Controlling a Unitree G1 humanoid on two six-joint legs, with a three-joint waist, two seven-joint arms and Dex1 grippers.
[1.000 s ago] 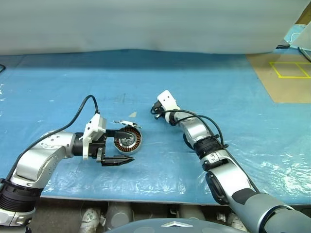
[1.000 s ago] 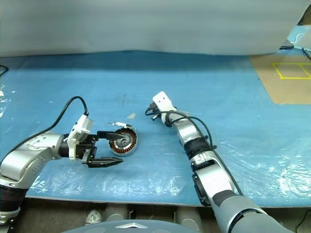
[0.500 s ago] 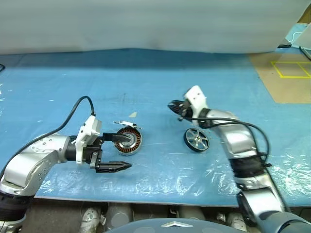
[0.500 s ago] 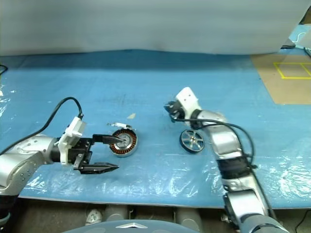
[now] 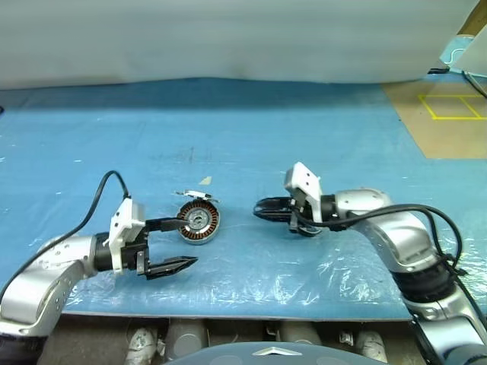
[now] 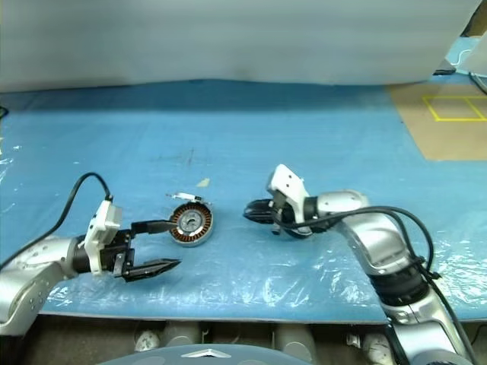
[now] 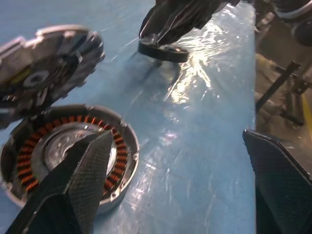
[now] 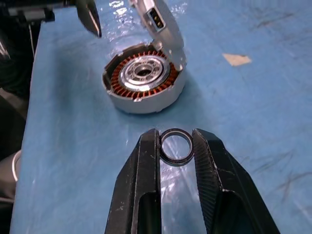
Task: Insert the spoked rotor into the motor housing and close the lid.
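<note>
Clamped on a thin black ring (image 8: pixel 176 162) at the right gripper (image 8: pixel 176 146); spread wide and empty at the left gripper (image 5: pixel 189 242), one finger just beside the motor housing (image 8: pixel 122 78). Seemingly at the insertion step, the cup as yet unfilled: calls for bringing this ring level over the central hub and lowering it squarely before swinging the lid (image 8: pixel 161 22) down. Lying on the blue sheet (image 5: pixel 228 129) between the two arms, copper windings circling a bright hub, lid hinged up on the side away from the robot.
</note>
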